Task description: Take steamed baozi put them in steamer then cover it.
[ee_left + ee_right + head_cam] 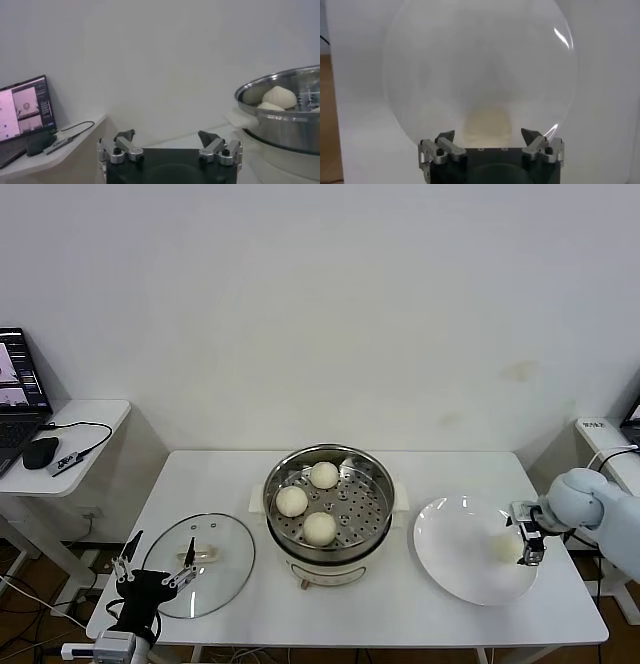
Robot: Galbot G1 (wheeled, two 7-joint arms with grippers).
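The white table [400, 604] is carrying everything here. In the middle the steamer [329, 509] is sitting open, a shiny steel pot on a white base, and three baozi [320, 528] are resting on its perforated tray, smooth, round and cream-white. The white plate [450, 559] is lying on the robot's right with the fourth bun [503, 547] sitting on its far-right part. The cover [205, 569], clear glass with a metal rim and a cream handle, is lying flat on the table to the left of the steamer.

The right gripper [528, 536] is hanging right at that last bun with its fingers [538, 137] spread wide, the bun lying between them in the wrist view; I can't tell if they're touching it. The left gripper [152, 571] is hovering high at the table's front-left corner beside the cover, also spread wide and gripping nothing.

A laptop [18, 389] and a mouse [40, 452] are sitting on the side desk [90, 419]. Its screen text is too small to read.
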